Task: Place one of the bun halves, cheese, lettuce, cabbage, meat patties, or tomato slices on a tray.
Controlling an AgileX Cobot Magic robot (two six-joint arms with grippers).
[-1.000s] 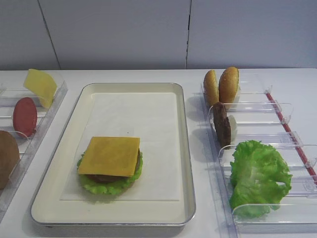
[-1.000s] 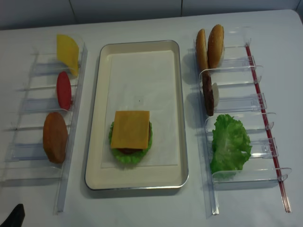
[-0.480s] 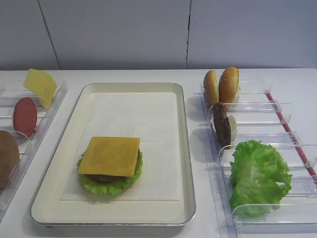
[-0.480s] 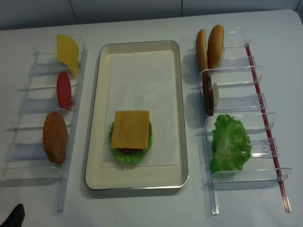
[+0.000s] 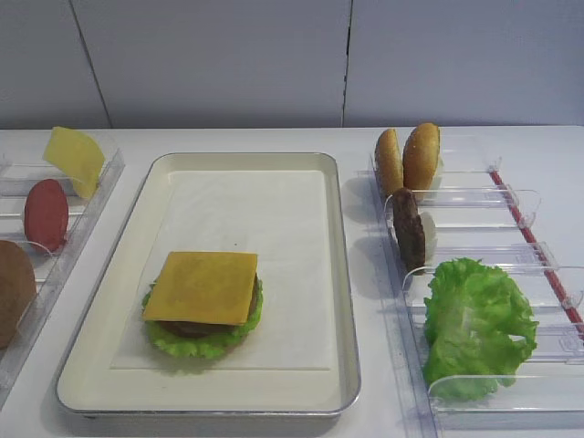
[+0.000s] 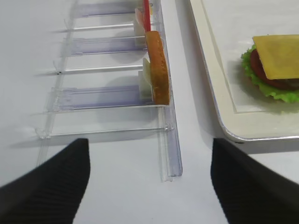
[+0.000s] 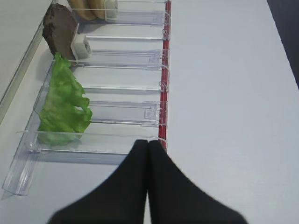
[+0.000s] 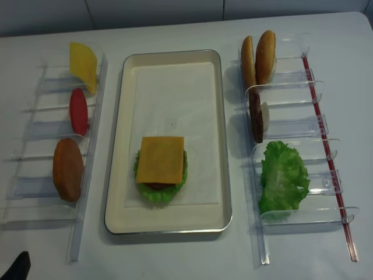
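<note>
Inventory, burger station:

- Tray [image 5: 338, 274], centre: stack of lettuce [image 5: 203, 339], patty, tomato edge, cheese [image 5: 202, 287] on top. Needs bun top next, prob.
- L rack: breaded patty [image 6: 156, 67] standing on edge, long axis running away from cam, just fwd of left gripper [image 6: 148, 179] and a little to its right. Tomato slice [image 5: 46, 214] and pale yellow slice [image 5: 75, 160] further back.
- R rack: two bun halves [image 5: 408, 159] at far end, meat patty [image 5: 408, 226], spare lettuce leaf [image 5: 476, 328] nearest.
- Left jaws: spread wide, empty, touching nothing. Nearer arm for L patty.
- Right gripper [image 7: 148, 145]: jaws pressed together, empty, short of R rack.
</note>
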